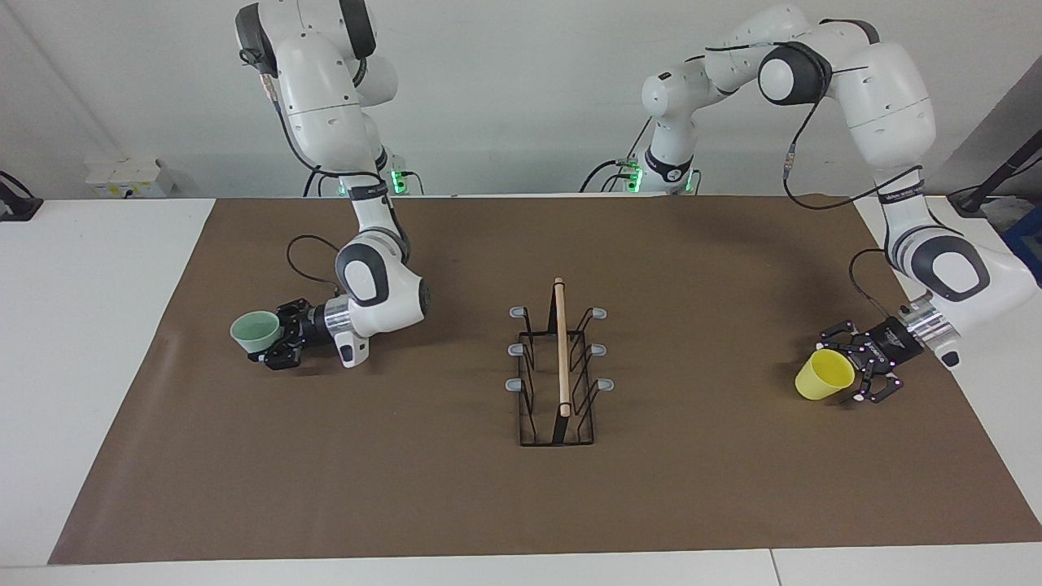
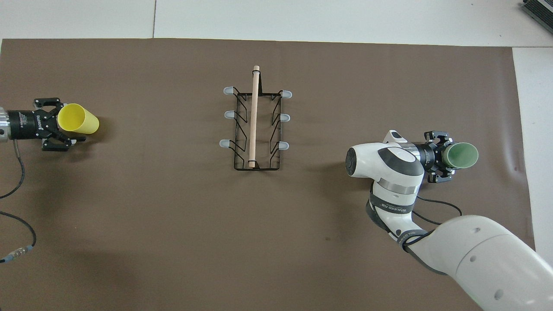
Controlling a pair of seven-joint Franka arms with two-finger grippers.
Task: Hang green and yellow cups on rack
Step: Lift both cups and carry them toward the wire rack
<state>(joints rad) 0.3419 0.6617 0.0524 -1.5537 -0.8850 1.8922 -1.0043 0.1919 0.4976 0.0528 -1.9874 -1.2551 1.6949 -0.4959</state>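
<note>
A: Start nearest the robots. What sits there?

B: Nothing stands close to the bases. The brown mat (image 1: 456, 505) covers the bench (image 1: 98, 325), and both arms reach out low over it toward its two ends.

A: The right arm first, then.

B: The right end effector (image 1: 277, 342) lies turned sideways over the mat at the right arm's end of the bench. Its fingers are clamped on the green cup (image 1: 256, 332), which stands upright in the grasp, mouth pointing up.

A: And the left arm?

B: The left end effector (image 1: 864, 376) is over the mat toward the left arm's end, also turned sideways. It is still open at the yellow cup (image 1: 825, 375), fingers around the cup's base end, the cup tilted on its side. Whether either cup touches the mat, I cannot tell.

A: Where is the rack?

B: The rack (image 1: 558, 374) stands upright in the middle of the mat, between the two cups and well apart from both. Its wooden rod (image 1: 561, 346) runs along the top, pointing away from the robots, and three grey-tipped prongs (image 1: 518, 349) stick out on each side. No cup hangs on any of them.
</note>
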